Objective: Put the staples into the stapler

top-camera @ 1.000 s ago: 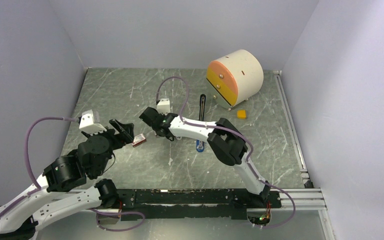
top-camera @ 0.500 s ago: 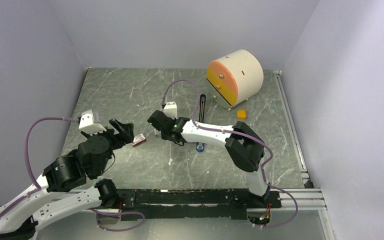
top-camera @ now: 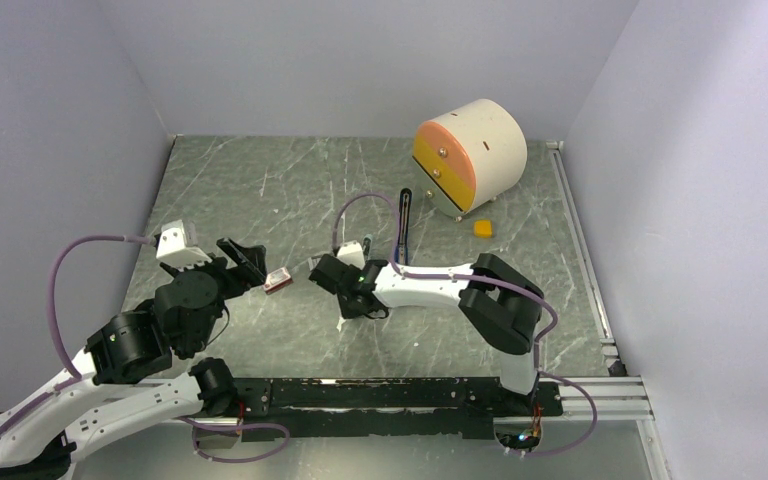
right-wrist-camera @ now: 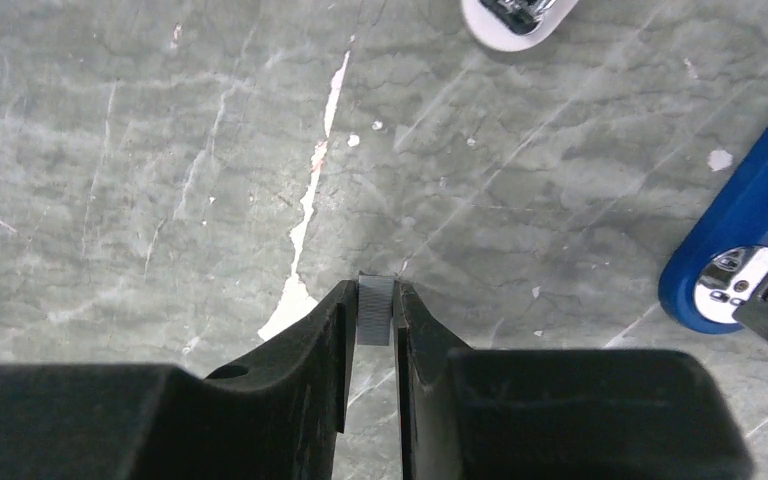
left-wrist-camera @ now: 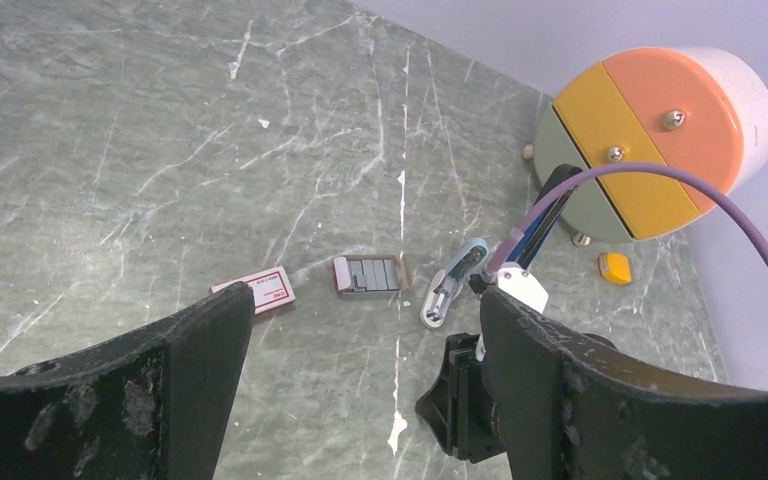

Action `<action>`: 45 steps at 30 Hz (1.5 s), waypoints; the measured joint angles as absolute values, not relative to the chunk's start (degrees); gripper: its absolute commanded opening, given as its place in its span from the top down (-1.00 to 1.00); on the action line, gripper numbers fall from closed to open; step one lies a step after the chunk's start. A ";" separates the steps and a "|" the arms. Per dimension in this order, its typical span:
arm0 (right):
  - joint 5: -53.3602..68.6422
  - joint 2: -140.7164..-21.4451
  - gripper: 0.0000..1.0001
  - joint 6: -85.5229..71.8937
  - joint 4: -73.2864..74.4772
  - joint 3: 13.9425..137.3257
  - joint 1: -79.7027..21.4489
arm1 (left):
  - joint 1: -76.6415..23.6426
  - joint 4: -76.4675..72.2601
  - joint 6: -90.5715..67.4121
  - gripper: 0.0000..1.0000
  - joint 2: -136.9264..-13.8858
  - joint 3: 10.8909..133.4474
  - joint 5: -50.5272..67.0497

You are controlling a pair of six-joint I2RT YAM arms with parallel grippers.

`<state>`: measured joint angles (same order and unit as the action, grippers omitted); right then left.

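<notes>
Staples (right-wrist-camera: 376, 308), a short grey ribbed strip, are pinched between the right gripper's (right-wrist-camera: 374, 292) nearly closed fingers (right-wrist-camera: 325, 335), just left of the stapler's (right-wrist-camera: 750, 225) chrome-tipped end. Whether the strip's lower edge touches the marble table (right-wrist-camera: 160, 150) cannot be told. The left gripper (top-camera: 247, 258) hovers well left of the stapler, fingers (left-wrist-camera: 195, 345) spread wide, grasping nothing. An open tray of further staple strips (left-wrist-camera: 367, 274) lies left of the stapler. From above, the right arm covers most of the stapler's blue body, leaving its black upper part and a bit of the blue visible. The right wrist view cuts the stapler off at the edge, and a purple cable (left-wrist-camera: 660, 185) crosses it in the left wrist view.
</notes>
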<state>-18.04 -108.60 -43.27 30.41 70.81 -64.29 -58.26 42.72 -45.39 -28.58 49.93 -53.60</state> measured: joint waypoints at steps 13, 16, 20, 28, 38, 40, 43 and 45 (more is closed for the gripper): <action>-14.74 -111.09 0.23 -42.11 34.13 74.46 -64.25 | -58.26 42.74 -45.39 -0.76 -28.58 49.93 -53.74; -14.76 -112.18 0.25 -41.76 35.09 76.05 -64.27 | -58.26 42.74 -45.41 -0.76 -28.56 49.93 -53.76; -14.98 -113.34 0.38 -41.50 36.47 77.82 -64.25 | -58.26 42.74 -45.41 -0.76 -28.38 49.93 -53.76; -14.96 -113.43 0.47 -41.25 37.04 78.00 -64.25 | -58.26 42.76 -45.39 -0.77 -28.05 49.93 -53.80; -13.76 -113.49 0.38 -37.87 36.88 78.02 -63.90 | -58.26 43.03 -45.43 -0.76 -27.49 49.93 -53.84; -13.19 -113.71 0.42 -36.91 36.86 78.32 -63.77 | -58.26 43.07 -45.43 -0.76 -27.49 49.93 -53.87; -12.34 -114.13 0.50 -35.68 36.84 78.83 -63.72 | -58.26 43.09 -45.43 -0.76 -27.49 49.93 -53.95; -12.05 -114.24 0.53 -35.22 36.77 78.98 -63.72 | -58.26 43.09 -45.43 -0.76 -27.51 49.93 -54.04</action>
<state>-12.05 -114.24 -35.22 36.77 78.98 -63.72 -58.26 43.09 -45.43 -27.51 49.93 -54.04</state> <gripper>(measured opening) 0.260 0.882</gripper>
